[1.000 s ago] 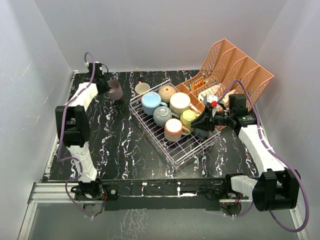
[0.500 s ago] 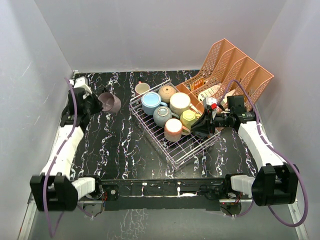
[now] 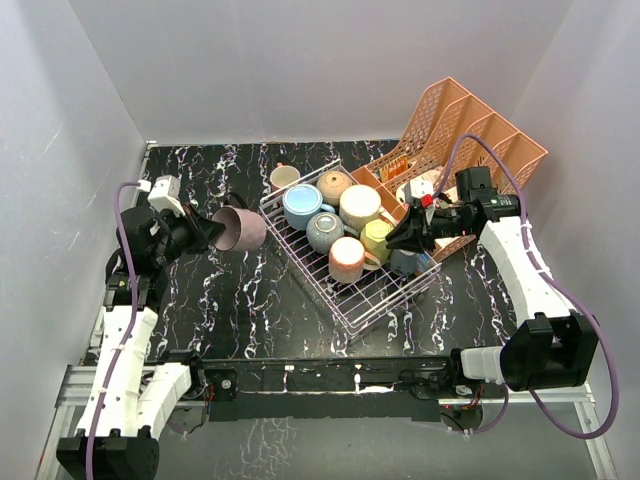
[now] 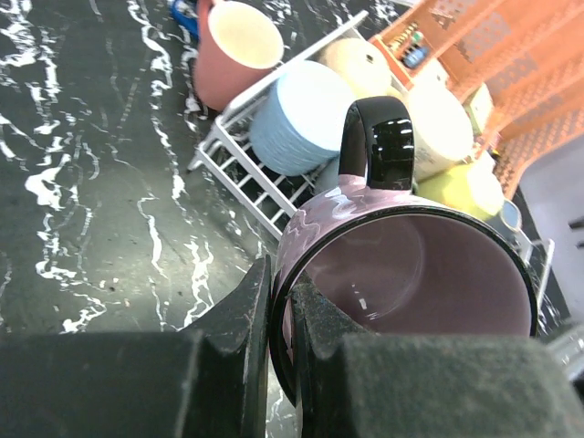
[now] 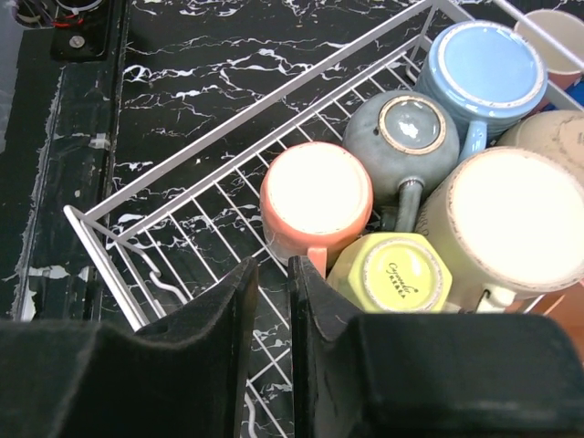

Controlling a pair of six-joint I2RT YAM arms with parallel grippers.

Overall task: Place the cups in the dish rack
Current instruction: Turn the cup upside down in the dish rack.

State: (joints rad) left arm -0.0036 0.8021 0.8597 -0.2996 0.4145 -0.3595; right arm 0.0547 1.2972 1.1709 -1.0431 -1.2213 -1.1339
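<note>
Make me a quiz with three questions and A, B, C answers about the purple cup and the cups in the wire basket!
1. Where is the mauve mug compared with the dish rack?
A) inside it
B) left of it, in the left gripper
C) behind it

2. What colour is the mauve mug's handle?
A) black
B) yellow
C) white

3. How does the yellow mug sit in the dish rack?
A) upright
B) on its side
C) upside down

Answers:
1 B, the left gripper pinches its wall, outside the wires.
2 A, it shines black in the left wrist view.
3 C, its base with a printed mark faces up.
</note>
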